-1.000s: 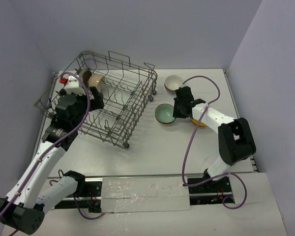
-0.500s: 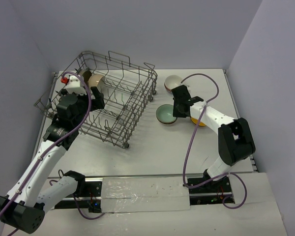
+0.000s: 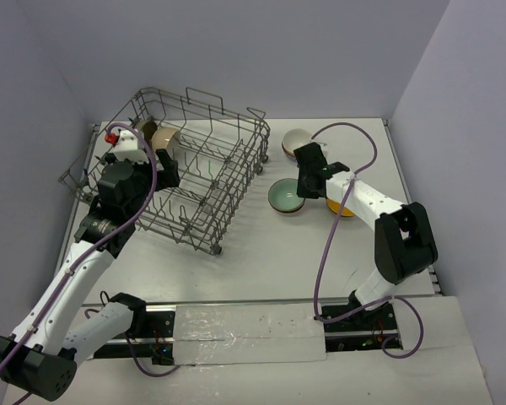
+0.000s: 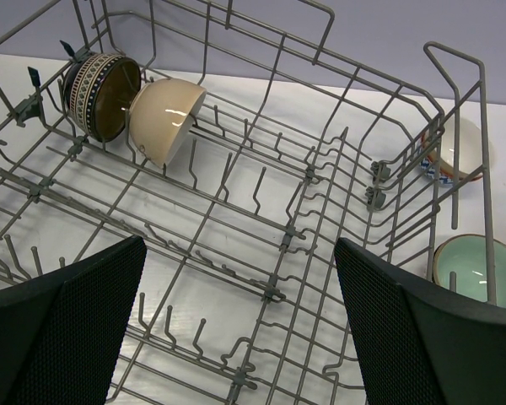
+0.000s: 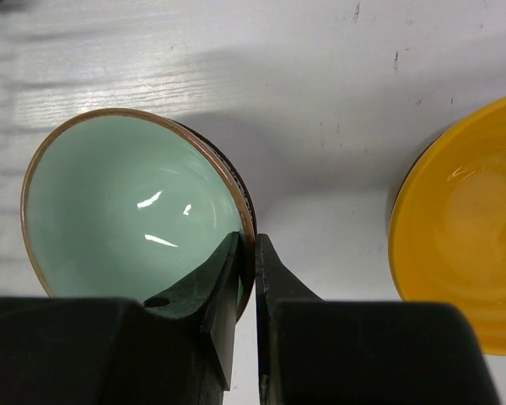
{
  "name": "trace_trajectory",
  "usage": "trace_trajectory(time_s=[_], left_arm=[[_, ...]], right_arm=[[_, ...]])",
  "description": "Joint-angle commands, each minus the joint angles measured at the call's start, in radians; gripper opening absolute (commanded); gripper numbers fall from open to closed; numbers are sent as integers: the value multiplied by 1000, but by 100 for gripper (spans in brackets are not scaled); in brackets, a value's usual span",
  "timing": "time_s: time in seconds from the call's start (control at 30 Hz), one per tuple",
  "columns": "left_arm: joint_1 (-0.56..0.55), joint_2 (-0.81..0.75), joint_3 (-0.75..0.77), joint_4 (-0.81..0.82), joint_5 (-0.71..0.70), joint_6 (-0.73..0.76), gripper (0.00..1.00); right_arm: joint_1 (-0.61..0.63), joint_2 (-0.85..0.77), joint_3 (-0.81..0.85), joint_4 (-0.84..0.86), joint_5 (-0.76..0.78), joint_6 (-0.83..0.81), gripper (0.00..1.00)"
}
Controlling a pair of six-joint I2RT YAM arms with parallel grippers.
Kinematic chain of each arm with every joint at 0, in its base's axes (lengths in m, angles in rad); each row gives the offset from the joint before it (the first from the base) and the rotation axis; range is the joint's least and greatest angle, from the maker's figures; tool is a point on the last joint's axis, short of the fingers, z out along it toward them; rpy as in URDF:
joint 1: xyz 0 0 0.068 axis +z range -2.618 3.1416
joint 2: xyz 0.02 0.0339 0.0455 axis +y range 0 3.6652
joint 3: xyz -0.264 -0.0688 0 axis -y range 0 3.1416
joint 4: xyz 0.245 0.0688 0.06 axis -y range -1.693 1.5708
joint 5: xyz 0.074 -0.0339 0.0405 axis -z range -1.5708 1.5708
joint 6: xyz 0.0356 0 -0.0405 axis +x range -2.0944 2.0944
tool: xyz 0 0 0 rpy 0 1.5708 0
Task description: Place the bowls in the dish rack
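Note:
The grey wire dish rack point(image 3: 223, 126) stands at the back left and fills the left wrist view point(image 4: 274, 291). Two bowls stand on edge in its far corner: a dark patterned one point(image 4: 97, 93) and a cream one point(image 4: 164, 118). My left gripper point(image 3: 164, 164) hovers open and empty over the rack point(image 4: 240, 245). My right gripper point(image 3: 301, 192) is shut on the right rim of the pale green bowl point(image 3: 281, 196), which sits on the table point(image 5: 126, 202); one finger is inside the rim and one outside point(image 5: 247, 240).
An orange-yellow bowl point(image 5: 464, 219) sits just right of the green one, partly under my right arm point(image 3: 341, 208). A white bowl with a blue patterned outside point(image 3: 297, 142) stands behind them, by the rack's right end point(image 4: 460, 148). Walls close off the back and both sides.
My right wrist has shifted a little back and left and its jaws have closed on the green bowl's rim. The bowl stays in place. My left arm has barely moved.

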Motion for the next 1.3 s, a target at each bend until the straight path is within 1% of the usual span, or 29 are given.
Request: trace_trajectory(time_s=[0.0,0.23,0.47,0.7,0.8,0.97,1.1,1.27], left_arm=[[-4,-1,5,35,11,-1,99],[-4,34,80,-46,36,-56,99],[-4,48,152,-96,82,-91,98],[-23,72,247,-129,194,-153,97],[-61,109,301,-146,220,-183,99],[-182,205,400,-149,223,-223,99],[-314,322,511,-168,169,-231,99],[-414,440,594,-171,119,-229,99]], right_arm=[[8,-31,45,-34,7,2,0],[8,-121,79,-48,-10,9,0],[7,-164,50,3,-65,26,0],[7,-250,31,89,-115,29,0],[7,-308,24,116,-110,31,0],[5,-428,-6,162,-104,38,0],[5,-534,-36,213,-96,48,0],[5,-629,-82,265,-112,65,0]])
